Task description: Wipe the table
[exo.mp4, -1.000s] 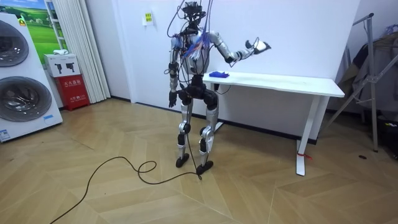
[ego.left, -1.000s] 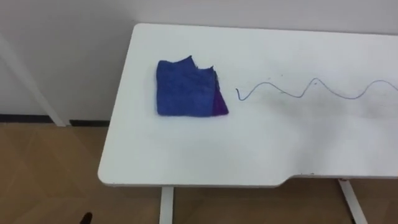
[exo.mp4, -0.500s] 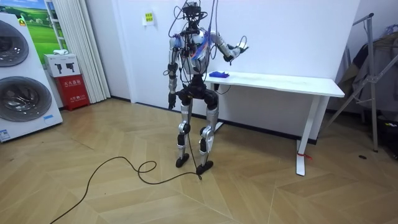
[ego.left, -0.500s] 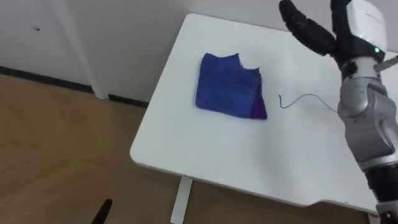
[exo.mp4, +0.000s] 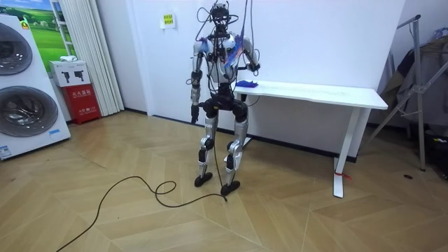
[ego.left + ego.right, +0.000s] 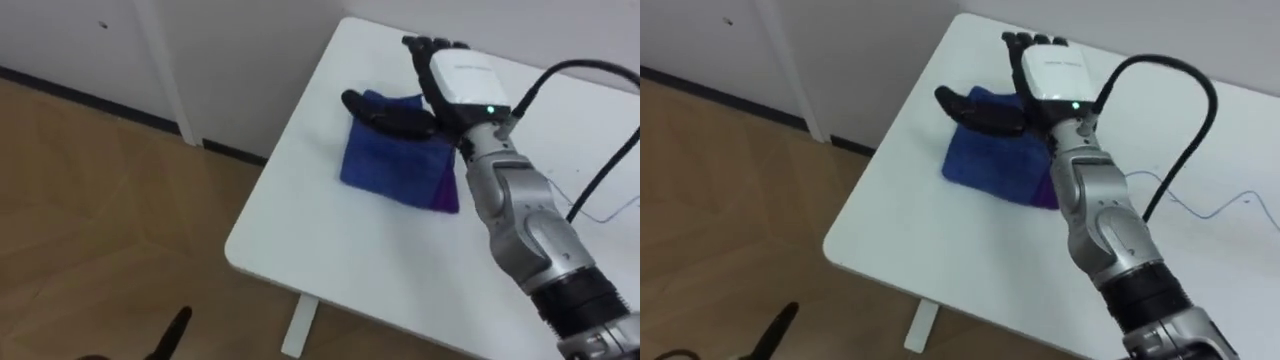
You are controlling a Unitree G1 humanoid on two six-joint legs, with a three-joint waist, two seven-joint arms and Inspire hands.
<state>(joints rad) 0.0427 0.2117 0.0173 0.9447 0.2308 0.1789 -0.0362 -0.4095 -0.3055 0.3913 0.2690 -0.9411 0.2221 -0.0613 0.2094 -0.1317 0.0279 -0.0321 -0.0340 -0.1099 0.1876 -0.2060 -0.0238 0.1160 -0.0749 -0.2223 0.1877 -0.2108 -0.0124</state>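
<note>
A folded blue cloth (image 6: 395,165) with a purple corner lies near the left end of the white table (image 6: 320,260). My right hand (image 6: 455,85) hangs over the cloth's far edge with fingers straight and open, and its dark thumb reaches across the top of the cloth. The room view shows that hand (image 5: 253,68) a little above the cloth (image 5: 245,84). A thin blue pen line (image 6: 1200,205) runs over the tabletop to the right of the cloth. My left hand (image 5: 192,115) hangs at my side. I stand at the table's left end.
The table's left edge and front edge lie close to the cloth, with wooden floor below. A washing machine (image 5: 21,91) and a red box (image 5: 82,101) stand at the room view's left. A metal rack (image 5: 420,70) stands at its right.
My right arm has swung down from a raised pose to bring the hand over the cloth. The eye view has shifted towards the table's left corner.
</note>
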